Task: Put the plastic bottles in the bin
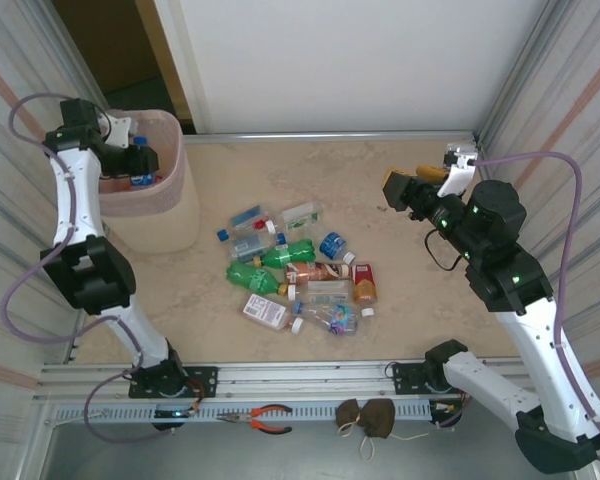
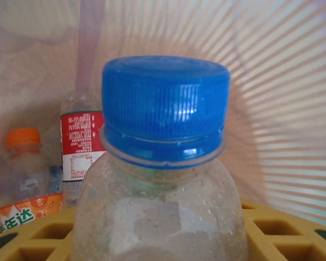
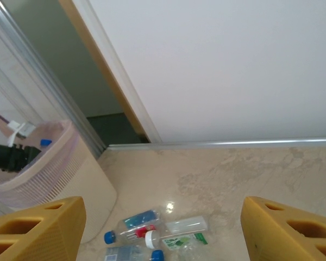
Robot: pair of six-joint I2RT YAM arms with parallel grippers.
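The left gripper (image 1: 132, 158) hangs over the open mouth of the bin (image 1: 172, 215), which stands at the far left corner of the table (image 1: 430, 300). In the left wrist view its yellow fingers (image 2: 285, 231) stand on both sides of a blue-capped bottle (image 2: 164, 212). This bottle is clear, with small drops on its inner wall. The fingers seem to press on its body, though the place of contact is hidden behind the bottle itself. Behind it is the ribbed pink wall of the bin, and two more bottles are inside: an orange-capped bottle (image 2: 23, 163) at the left, and beside it a bottle with a red and white label (image 2: 80, 144).

The right gripper (image 1: 400, 188) is raised at the right side of the table, well apart from everything. Its fingers (image 3: 35, 231) are wide apart, with nothing between them.

The other plastic bottles (image 1: 300, 272) lie in a loose heap at the middle of the table, near the bin but not touching it
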